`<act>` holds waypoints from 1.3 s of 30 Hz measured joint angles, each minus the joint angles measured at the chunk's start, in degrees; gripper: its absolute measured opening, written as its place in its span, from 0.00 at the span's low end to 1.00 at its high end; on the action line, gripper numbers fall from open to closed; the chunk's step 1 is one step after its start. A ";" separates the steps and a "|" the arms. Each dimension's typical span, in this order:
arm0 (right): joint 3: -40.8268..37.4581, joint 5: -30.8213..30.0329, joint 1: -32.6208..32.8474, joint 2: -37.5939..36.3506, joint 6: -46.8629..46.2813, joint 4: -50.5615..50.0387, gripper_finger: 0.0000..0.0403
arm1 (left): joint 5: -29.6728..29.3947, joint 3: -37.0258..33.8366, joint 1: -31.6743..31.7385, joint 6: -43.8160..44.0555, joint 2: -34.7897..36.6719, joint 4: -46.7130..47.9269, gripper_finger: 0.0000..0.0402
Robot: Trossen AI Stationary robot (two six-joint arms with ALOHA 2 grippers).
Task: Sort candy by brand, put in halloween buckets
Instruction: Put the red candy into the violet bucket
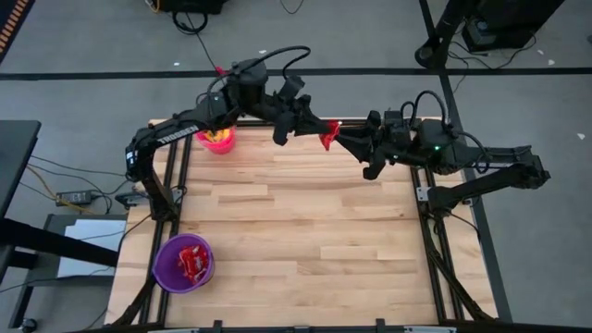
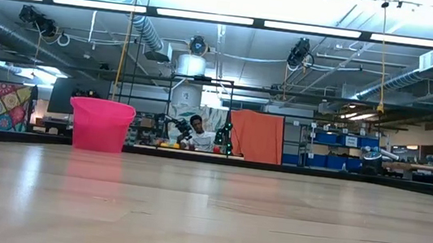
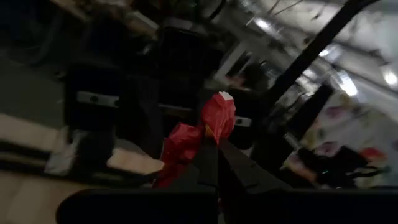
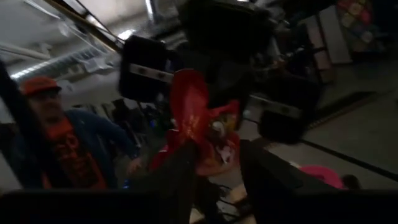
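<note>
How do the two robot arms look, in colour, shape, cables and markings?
Both arms are dark, almost black, built of slim jointed segments. The left arm carries white lettering along one segment, and black cables loop above its wrist. The right arm shows a small green light near its wrist and a looping black cable too. Each arm ends in two flat dark fingers.

**A big workshop or robotics lab**

Long ceiling lights (image 2: pixel 204 15) are shining over bare pipes and ducts (image 2: pixel 148 36). Blue storage bins (image 2: pixel 325 138) are standing at the back. Cables (image 1: pixel 65 176) are lying on the grey floor beside the wooden table (image 1: pixel 296 240).
</note>
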State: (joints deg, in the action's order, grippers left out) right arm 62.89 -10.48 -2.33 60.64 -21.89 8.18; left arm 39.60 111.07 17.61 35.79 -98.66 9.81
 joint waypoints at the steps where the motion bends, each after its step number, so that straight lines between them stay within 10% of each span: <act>1: 0.00 -0.52 -0.22 -0.05 -0.01 -0.74 0.35 | -0.61 0.86 0.01 -1.55 0.01 2.57 0.00; 8: 0.00 -2.58 -4.01 -2.33 0.73 -10.91 0.40 | -7.86 9.73 -0.04 -13.36 0.45 26.32 0.00; 19: -0.04 -3.57 -11.45 -10.69 0.61 -26.68 0.40 | -34.54 22.12 -3.81 -19.84 0.60 72.44 0.00; 23: -0.04 -3.22 -12.98 -12.43 0.66 -28.96 0.40 | -43.69 19.57 -8.89 -12.35 0.96 79.45 0.00; 39: -0.04 15.70 -17.78 -11.39 2.58 -30.06 0.40 | -46.90 -9.24 -32.29 36.80 4.78 80.29 0.00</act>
State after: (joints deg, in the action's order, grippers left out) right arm 62.85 5.22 -20.11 49.25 -19.31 -21.89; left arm -7.30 101.83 -14.68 72.59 -93.88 90.10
